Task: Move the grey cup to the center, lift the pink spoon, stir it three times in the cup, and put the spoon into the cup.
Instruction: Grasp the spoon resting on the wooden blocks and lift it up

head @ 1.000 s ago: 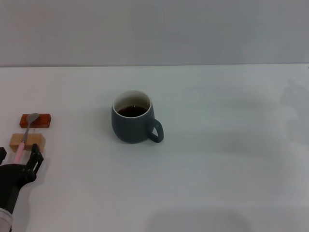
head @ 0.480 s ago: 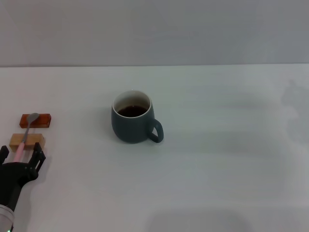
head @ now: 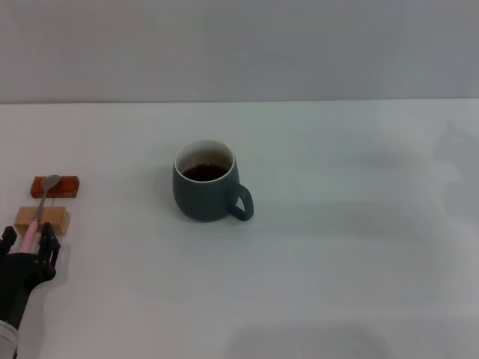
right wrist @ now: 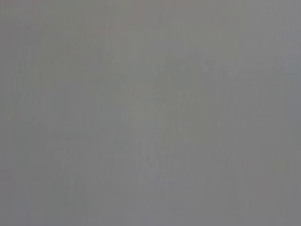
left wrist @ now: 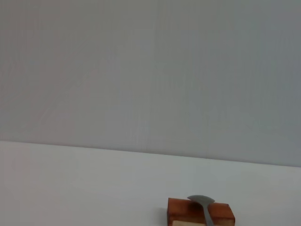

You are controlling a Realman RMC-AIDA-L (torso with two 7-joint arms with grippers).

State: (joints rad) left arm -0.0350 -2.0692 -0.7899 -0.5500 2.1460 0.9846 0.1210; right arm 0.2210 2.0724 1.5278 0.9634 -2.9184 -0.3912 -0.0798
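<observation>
The cup (head: 206, 190) is sitting upright on the white table (head: 344, 247), roughly mid-table and a little left of centre in the head view. Its loop handle is pointing toward the robot's right and slightly toward the robot, and dark liquid is showing inside its pale rim.

The spoon (head: 39, 209) is lying far out on the robot's left, well apart from the cup. It is bridging two small blocks: its grey metal bowl is resting on the red block (head: 63, 185), the farther one, and its pink handle is crossing the tan block (head: 52, 218), the nearer one, with the handle end sticking out past it toward the robot.

The left gripper (head: 28, 241) is hanging at the left edge of the head view, right at the near end of the spoon handle. Its dark fingers (head: 49, 238) are standing on either side of the pink handle with a wide gap between them, and they are not pressing on the handle.

The left wrist view is showing the red block (left wrist: 181, 207) low in the picture with the spoon bowl (left wrist: 203, 202) lying across it, and the grey wall behind.

The right gripper is not showing in any view; its wrist camera is giving only flat grey
</observation>
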